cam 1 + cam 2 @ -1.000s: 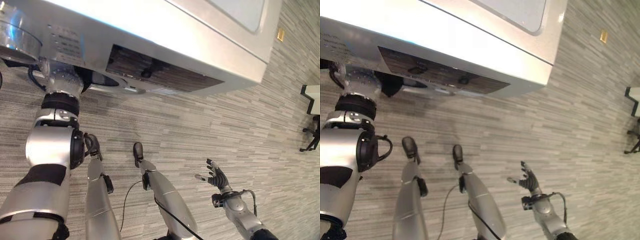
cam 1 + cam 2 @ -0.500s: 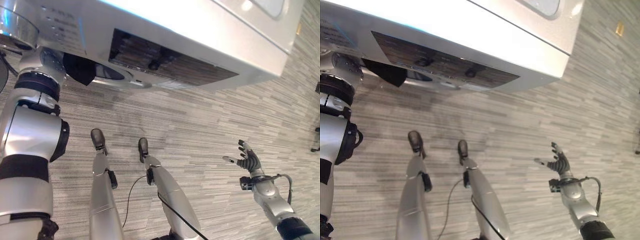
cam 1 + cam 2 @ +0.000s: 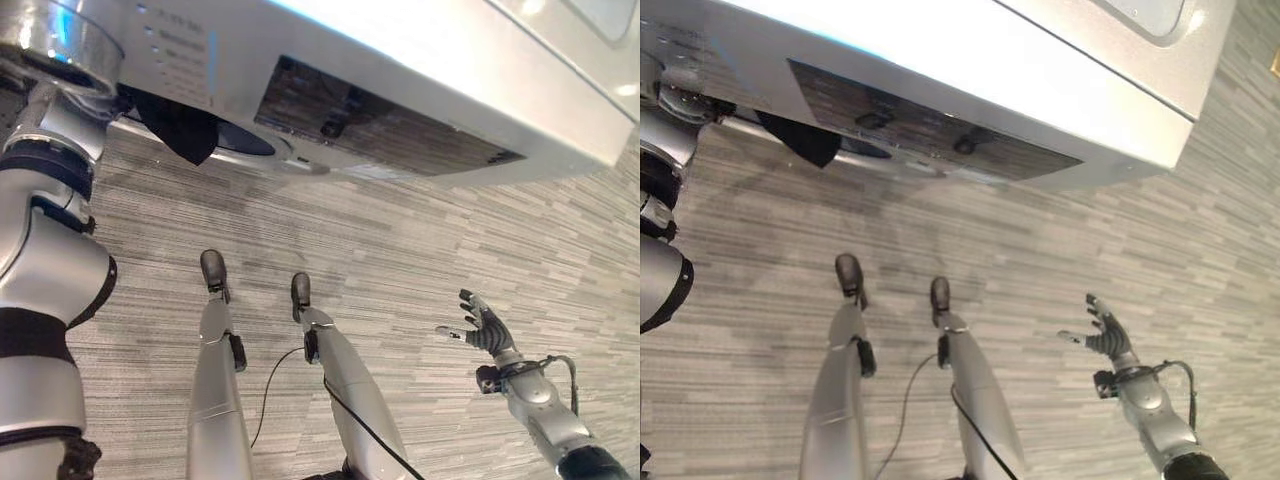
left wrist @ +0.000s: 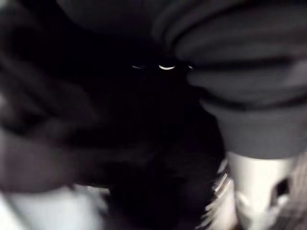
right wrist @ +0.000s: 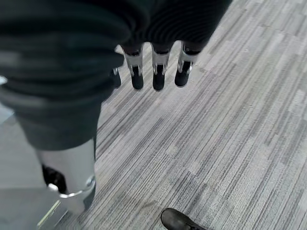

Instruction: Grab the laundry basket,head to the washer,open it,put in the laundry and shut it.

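Observation:
The silver washer (image 3: 420, 60) stands across the top of the eye views, with a dark control panel (image 3: 380, 125) on its front. Its round chrome-ringed door (image 3: 45, 40) stands open at the far left. A black garment (image 3: 180, 125) hangs out over the lower rim of the drum opening (image 3: 245, 142). My left arm reaches up to that opening and the hand is hidden inside; the left wrist view shows its dark ribbed cover (image 4: 249, 96) in the dark drum. My right hand (image 3: 485, 330) hangs low at the right, open over the floor, holding nothing.
Grey striped carpet (image 3: 400, 260) lies in front of the washer, with room to the right around my right hand. The washer's front overhangs close above my left arm.
The camera has shifted, so the washer sits differently in view. More of the black garment shows at the opening, and my left hand has moved down a little. The right hand stays open.

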Available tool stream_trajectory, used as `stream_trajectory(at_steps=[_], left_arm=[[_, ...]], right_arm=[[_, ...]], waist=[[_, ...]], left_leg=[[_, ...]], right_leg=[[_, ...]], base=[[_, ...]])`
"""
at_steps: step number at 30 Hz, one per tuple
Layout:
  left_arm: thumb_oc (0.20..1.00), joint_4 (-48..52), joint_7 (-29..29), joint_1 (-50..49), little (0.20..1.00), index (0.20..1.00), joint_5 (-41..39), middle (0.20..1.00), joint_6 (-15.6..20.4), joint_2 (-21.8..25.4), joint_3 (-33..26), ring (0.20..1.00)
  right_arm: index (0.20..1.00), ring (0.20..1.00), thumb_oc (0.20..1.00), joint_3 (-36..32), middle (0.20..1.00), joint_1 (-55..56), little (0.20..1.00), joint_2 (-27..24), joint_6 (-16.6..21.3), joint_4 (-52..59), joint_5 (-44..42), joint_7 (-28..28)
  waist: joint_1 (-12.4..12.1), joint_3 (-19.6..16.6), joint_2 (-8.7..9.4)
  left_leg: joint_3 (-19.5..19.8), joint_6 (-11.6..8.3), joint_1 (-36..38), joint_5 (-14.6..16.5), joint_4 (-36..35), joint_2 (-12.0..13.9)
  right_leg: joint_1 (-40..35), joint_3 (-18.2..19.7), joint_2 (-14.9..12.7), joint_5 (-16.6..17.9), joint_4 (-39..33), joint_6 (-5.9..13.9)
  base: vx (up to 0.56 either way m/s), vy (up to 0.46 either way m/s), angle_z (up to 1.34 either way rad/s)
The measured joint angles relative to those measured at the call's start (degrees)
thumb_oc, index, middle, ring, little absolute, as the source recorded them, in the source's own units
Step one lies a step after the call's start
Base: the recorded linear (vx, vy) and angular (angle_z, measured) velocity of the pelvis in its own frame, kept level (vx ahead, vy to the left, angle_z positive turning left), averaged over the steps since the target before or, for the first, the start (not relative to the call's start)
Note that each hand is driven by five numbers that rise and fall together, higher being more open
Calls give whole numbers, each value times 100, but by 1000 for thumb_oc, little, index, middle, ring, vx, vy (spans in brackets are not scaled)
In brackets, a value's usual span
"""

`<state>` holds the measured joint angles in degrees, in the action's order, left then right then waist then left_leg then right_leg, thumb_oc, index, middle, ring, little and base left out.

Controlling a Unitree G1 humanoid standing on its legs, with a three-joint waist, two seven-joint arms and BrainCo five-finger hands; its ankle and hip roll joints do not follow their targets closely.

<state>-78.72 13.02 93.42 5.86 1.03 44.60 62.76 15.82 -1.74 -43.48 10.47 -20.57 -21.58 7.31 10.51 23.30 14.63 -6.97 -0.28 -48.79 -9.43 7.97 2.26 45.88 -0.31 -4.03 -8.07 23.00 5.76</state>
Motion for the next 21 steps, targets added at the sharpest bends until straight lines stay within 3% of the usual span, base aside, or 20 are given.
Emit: stream_trajectory(at_steps=[2, 5, 8, 10, 12, 16, 17, 21], left_arm=[[1000, 84, -48, 0, 1000, 1000, 650, 1000, -119, 4, 65, 1000], [1000, 429, 17, -33, 1000, 1000, 1876, 1000, -246, 115, 868, 1000], [1000, 614, 272, -81, 1000, 1000, 2349, 1000, -274, 148, 639, 1000], [1000, 683, 408, -166, 1000, 1000, 2190, 1000, -239, 118, 82, 1000], [1000, 854, 372, -381, 1000, 1000, 1195, 1000, -46, 22, -811, 1000], [1000, 1592, -223, -1061, 1000, 1000, -1225, 1000, 263, -21, -1946, 1000], [1000, 1667, -548, -1233, 1000, 1000, -2187, 1000, 392, -47, -1975, 1000], [1000, 1376, -1230, -1206, 1000, 1000, -3292, 1000, 342, -24, -1724, 1000]], right_arm=[[1000, 1000, 1000, -158, 1000, 5, 1000, -46, -13, -47, 2, 4], [1000, 1000, 1000, -126, 1000, 27, 1000, -174, 8, -28, 44, -13], [1000, 1000, 1000, -105, 1000, 33, 1000, -148, 110, -45, 55, -5], [1000, 1000, 1000, -110, 1000, 32, 1000, -6, 162, -81, 91, 15], [1000, 1000, 1000, -87, 1000, -7, 1000, 309, 152, -228, 214, 18], [1000, 1000, 1000, 175, 1000, -84, 1000, 464, -69, -300, 218, 9], [1000, 1000, 1000, 341, 1000, -144, 1000, 465, -183, -360, 216, -18], [1000, 1000, 1000, 379, 1000, -178, 1000, 296, -378, -396, 218, -125]], waist=[[0, 0, 0], [-46, 0, 0], [-56, 0, 0], [-66, 0, 0], [-71, 0, 0], [-83, -8, -86], [-102, 2, -125], [-97, -44, -333]], left_leg=[[25, 25, 10, -18, -3, 26], [26, 40, 36, -30, -3, 22], [37, 46, 45, -35, -4, 2], [39, 49, 46, -37, -3, -8], [34, 53, 71, -41, -1, -23], [26, 54, 138, -41, -1, -42], [21, 54, 180, -41, 0, -32], [18, 52, 266, -46, 7, -21]], right_leg=[[-4, -22, 3, 0, 40, 0], [11, -19, 1, -30, 140, 3], [17, -28, 4, -71, 212, 24], [19, -29, -2, -75, 225, 30], [16, -26, -11, -87, 260, 37], [-14, -16, -21, -105, 310, 19], [-41, -8, -16, -111, 330, 9], [-107, -6, -9, -128, 402, -7]], base=[[0, 0, 0], [-4, 0, 1], [-11, -14, 6], [0, 0, 0], [0, 0, 0], [10, 29, -1], [0, 0, 0], [0, 0, 0]])
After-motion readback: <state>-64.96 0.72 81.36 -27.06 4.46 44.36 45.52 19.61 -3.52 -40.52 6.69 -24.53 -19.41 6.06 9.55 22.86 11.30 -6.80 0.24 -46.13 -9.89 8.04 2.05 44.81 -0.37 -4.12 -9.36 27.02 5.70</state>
